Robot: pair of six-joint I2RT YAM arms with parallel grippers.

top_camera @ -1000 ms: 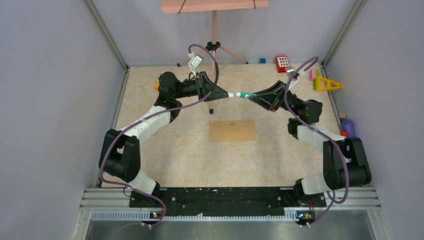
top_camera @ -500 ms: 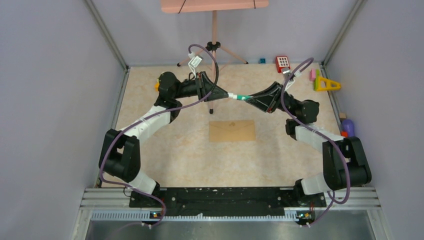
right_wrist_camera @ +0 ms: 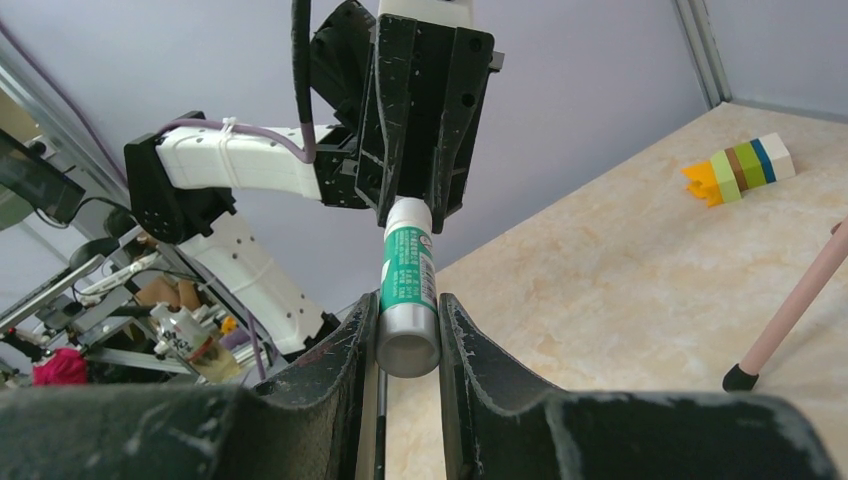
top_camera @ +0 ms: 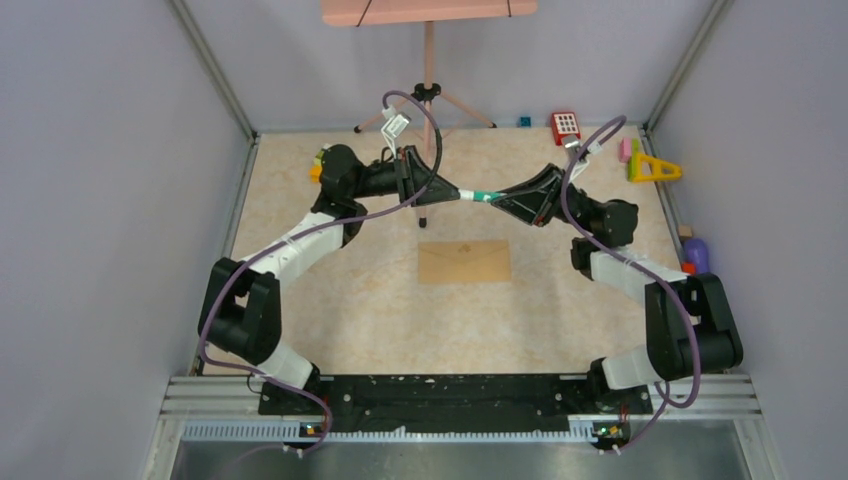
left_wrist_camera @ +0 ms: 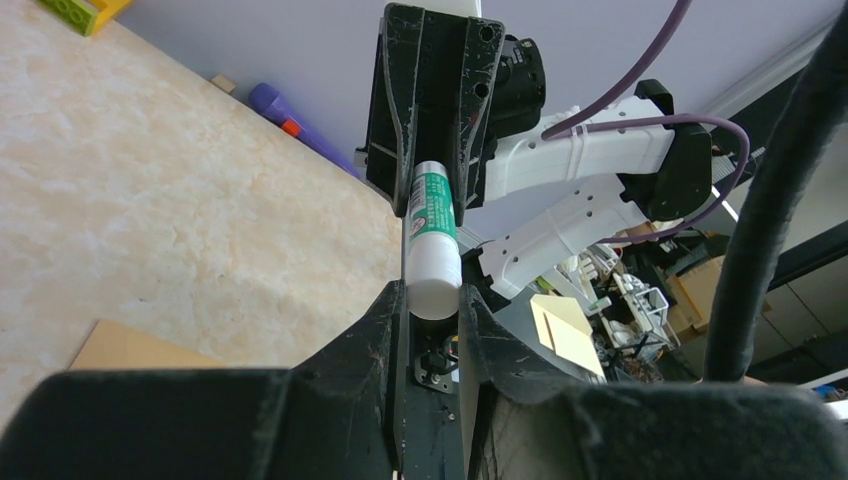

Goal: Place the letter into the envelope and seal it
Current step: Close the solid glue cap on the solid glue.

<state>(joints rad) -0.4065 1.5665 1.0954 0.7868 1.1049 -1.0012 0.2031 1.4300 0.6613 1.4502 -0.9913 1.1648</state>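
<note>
envelope (top_camera: 464, 261): brown kraft, lies flat on table (top_camera: 360, 310), mid-field btwn the two arms, nearer the bases than the grippers are. Flap side up; flap looks folded down, small dark mark mid-face. Nothing touches it.
letter: no loose sheet in view anywhere; prob. already inside envelope, can't confirm.
glue stick (right_wrist_camera: 407, 290): green label, white cap end, grey base end. Held roughly level in the air, above table, just beyond envelope's far edge, bridging both grippers.
L gripper (left_wrist_camera: 432, 300): jaws drawn narrow, clamped on the white cap end; the stick fills the gap btwn them.
R gripper (right_wrist_camera: 408, 335): jaws likewise narrow, clamped on the grey base / green body end.
why held so: one stick, one end per gripper, arms nose to nose. Looks like the cap being pushed back on, since cap & body were apart a moment ago and now meet. Done up in the air, so envelope isn't bumped.
step (judgement): end of sealing stage, glue stick being recapped; insertion seems done.
next needs: firm grip both ends, straight push along stick's axis till cap is fully on; then L gripper lets go of the cap.
risk: stick slips & drops onto envelope.
surrounds: tripod (top_camera: 428, 60) at far edge, toy blocks (top_camera: 652, 168) far-right corner, well apart from the work.
</note>
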